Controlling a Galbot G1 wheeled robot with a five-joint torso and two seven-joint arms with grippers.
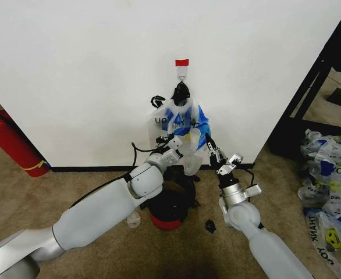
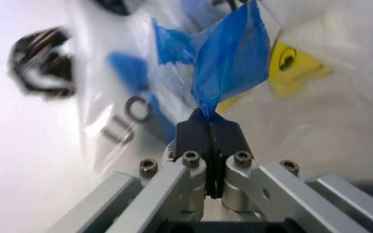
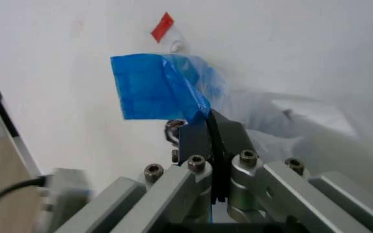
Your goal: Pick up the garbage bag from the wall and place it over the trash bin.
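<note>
White wall [image 1: 100,70] backs the garbage bag [image 1: 182,125], hanging directly above the trash bin [image 1: 170,203]; left hand [image 1: 173,142] and right hand [image 1: 214,152] each pinch a blue handle.

- Brown short-pile carpet floor [image 1: 71,192] fills the lower part of the head view, meeting the black baseboard of the white wall [image 1: 71,70].
- Small round black trash bin with a red base [image 1: 169,204] stands at lower centre, close to the wall.
- Long red fire extinguisher [image 1: 13,145] lies at the left edge.
- Heap of printed white plastic bags [image 1: 330,186] lies at the right edge.
- Small dark scrap [image 1: 210,226] lies right of the bin.
</note>
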